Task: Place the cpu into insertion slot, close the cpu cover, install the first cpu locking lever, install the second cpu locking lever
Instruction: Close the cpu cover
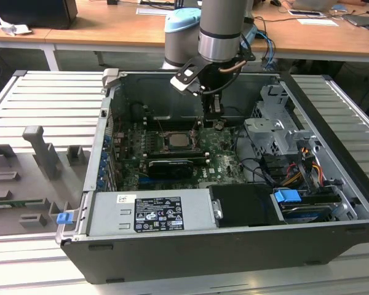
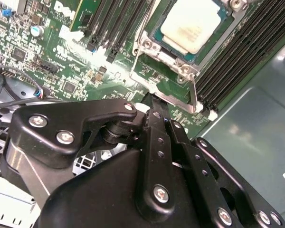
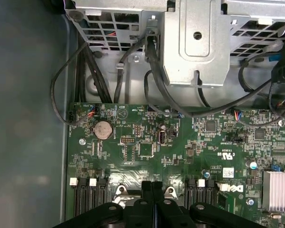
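Your gripper [image 1: 213, 118] reaches down into the open case [image 1: 234, 252], just beside the slot [image 1: 165, 146]. In the first wrist view its fingers [image 3: 146, 190] are pressed together, with nothing visible between them. The cpu [image 2: 192, 23] sits in the slot, silver top up, and the cover [image 2: 152, 47] stands open beside it. In the second wrist view the fingertips come down at the slot's edge, near a thin metal lever [image 2: 194, 92] running along that side; you cannot tell whether they touch it.
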